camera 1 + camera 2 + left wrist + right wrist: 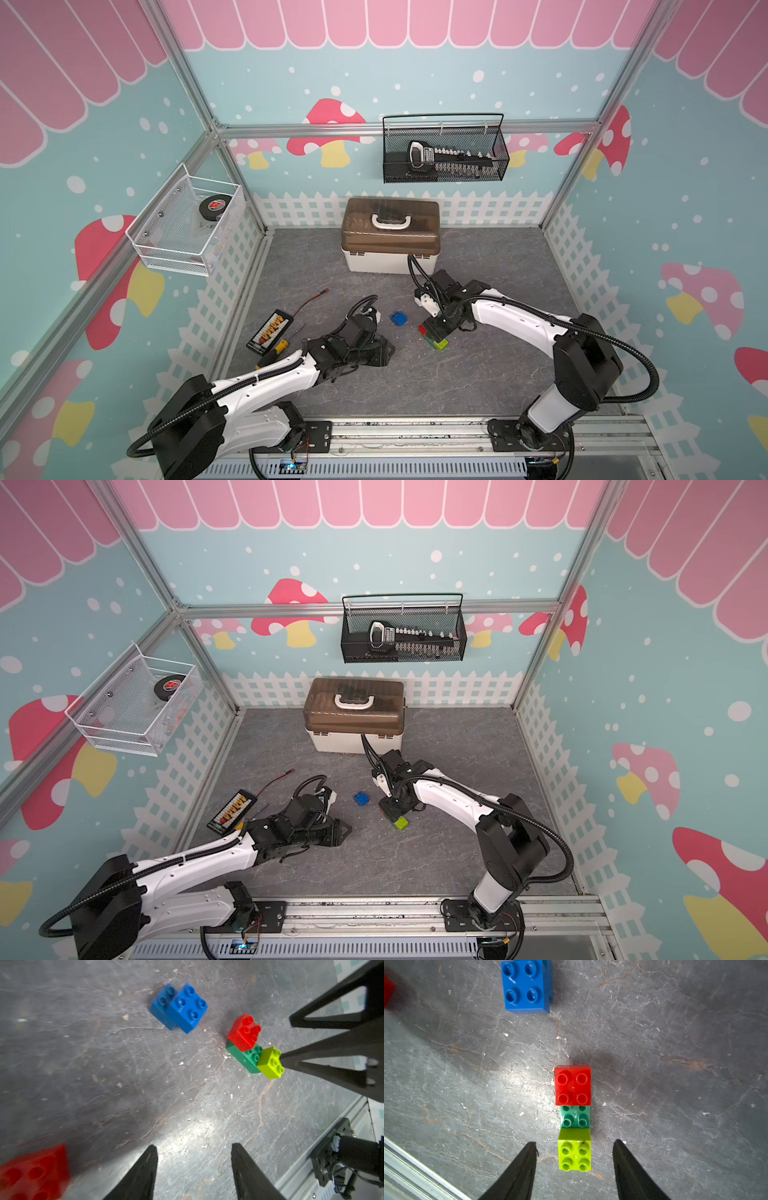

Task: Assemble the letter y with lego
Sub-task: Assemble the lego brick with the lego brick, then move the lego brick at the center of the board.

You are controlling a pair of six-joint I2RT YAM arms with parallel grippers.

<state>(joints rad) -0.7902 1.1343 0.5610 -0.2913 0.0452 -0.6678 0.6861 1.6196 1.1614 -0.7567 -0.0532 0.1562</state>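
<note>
**Top views.** The left pincer (384, 353) is low over the grey floor (478, 374). Its jaw gap can't be read from up here. The right pincer (434, 330) points down over the brick cluster. The lime brick (440, 344) pokes out beneath it, with a sliver of the red brick (422, 329) alongside. The blue brick (399, 318) sits apart, between the two pincers. The layout is the same in both top views.

**Left wrist view.** The left pincer (193, 1167) has its jaws well apart, with only bare floor between them.
- Ahead, the blue brick (187, 1007) has a second blue brick (162, 1001) touching it.
- The red brick (245, 1032) sits on one end of the green brick (247, 1057) and the lime brick (271, 1062) on the other.
- One finger of the right pincer (286, 1040) reaches the lime brick's edge. Contact can't be told.
- A loose red brick (35, 1174), blurred, lies just beside the left pincer.

**Right wrist view.** The right pincer (575, 1141) has its jaws apart and straddles the lime brick (574, 1150). There is a clear gap on each side, so it grips nothing. The red brick (572, 1084), green brick (575, 1116) and lime brick run in one straight line. Four green studs are bare in the middle. The blue brick (527, 987) is well apart from the line.
</note>
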